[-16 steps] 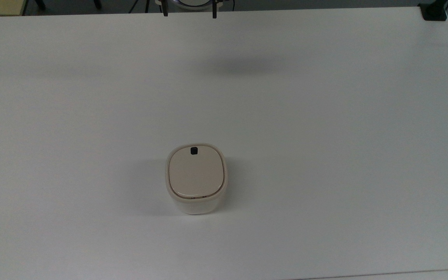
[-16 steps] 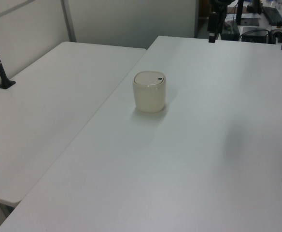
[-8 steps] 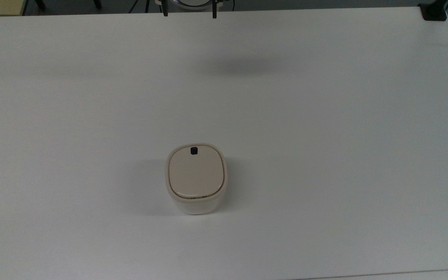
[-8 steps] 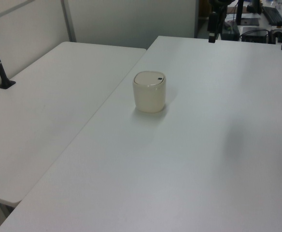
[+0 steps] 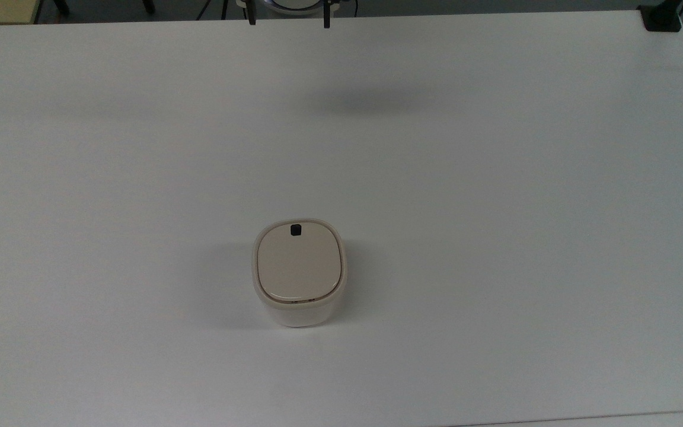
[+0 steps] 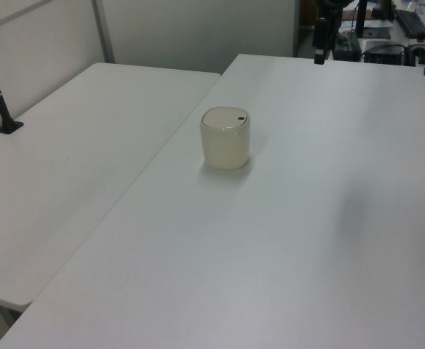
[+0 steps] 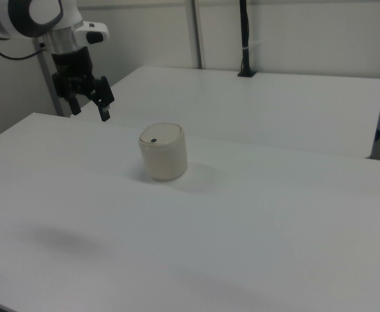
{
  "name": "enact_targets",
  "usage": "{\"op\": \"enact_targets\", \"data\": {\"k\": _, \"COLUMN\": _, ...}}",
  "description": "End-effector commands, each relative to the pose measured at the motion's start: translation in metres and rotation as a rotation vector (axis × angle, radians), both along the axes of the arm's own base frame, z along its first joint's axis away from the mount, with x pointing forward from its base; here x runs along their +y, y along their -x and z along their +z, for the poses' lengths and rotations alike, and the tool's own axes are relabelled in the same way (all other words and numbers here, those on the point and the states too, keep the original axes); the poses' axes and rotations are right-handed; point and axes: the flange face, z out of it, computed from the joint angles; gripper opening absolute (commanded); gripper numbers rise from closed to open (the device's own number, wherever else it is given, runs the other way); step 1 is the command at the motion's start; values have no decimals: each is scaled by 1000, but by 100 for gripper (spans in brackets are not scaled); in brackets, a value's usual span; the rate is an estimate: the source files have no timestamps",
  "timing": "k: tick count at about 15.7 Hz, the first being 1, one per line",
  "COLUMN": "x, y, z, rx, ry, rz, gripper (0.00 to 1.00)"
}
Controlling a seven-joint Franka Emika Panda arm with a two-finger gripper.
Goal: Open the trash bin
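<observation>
Top view, your trash bin [image 5: 299, 273] lid-shut mid-table [image 5: 495, 237], gripper [image 5: 288, 15] at top edge, fingers apart, left view, bin [image 6: 225, 138] centre, right view, your gripper [image 7: 89, 107] raised at the right view's left of the bin [image 7: 163, 151], well apart

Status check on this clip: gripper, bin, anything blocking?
Gripper open, high above table, well short of bin. Lid shut, button untouched. Nothing in the way.
</observation>
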Motion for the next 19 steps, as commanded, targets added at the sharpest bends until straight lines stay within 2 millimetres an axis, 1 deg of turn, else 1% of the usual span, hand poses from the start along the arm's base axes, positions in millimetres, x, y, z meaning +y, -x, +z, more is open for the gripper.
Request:
{"op": "enact_targets", "data": {"k": 1, "x": -1, "y": 4, "z": 0, "rx": -23, "ry": -23, "rz": -18, "gripper": 100}}
{"op": "enact_targets", "data": {"k": 19, "x": 0, "y": 1, "z": -3, "rx": -21, "ry": -23, "rz": 16, "gripper": 100}}
